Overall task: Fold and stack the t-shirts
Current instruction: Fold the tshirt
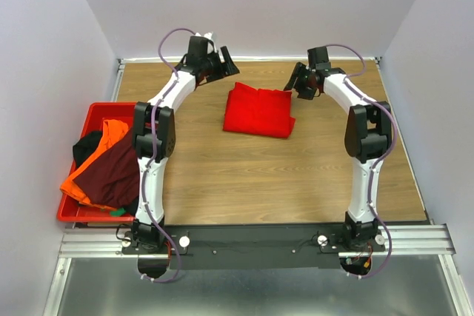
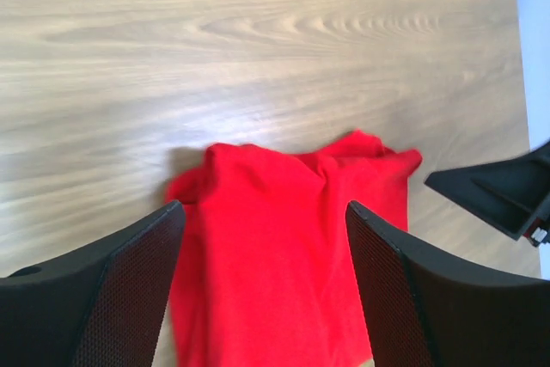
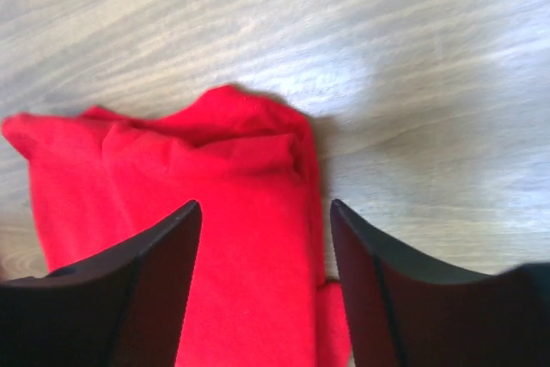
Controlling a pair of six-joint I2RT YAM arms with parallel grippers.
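A bright red t-shirt (image 1: pixel 259 110) lies folded in a rough rectangle on the wooden table, towards the back middle. My left gripper (image 1: pixel 220 66) hangs over its far left corner, open, and the left wrist view shows the red cloth (image 2: pixel 284 247) below and between the spread fingers of that gripper (image 2: pixel 265 208). Over the shirt's far right corner my right gripper (image 1: pixel 300 83) is also open, with the folded edge (image 3: pixel 232 212) beneath its jaws (image 3: pixel 265 204). Neither holds cloth. Orange (image 1: pixel 111 132), dark maroon (image 1: pixel 111 175) and black (image 1: pixel 84 147) t-shirts lie heaped in a crate.
The red plastic crate (image 1: pixel 95 112) stands at the table's left edge, with the shirts lying inside it. White walls close in the back and both sides. A finger of the right gripper (image 2: pixel 507 191) shows at the right of the left wrist view.
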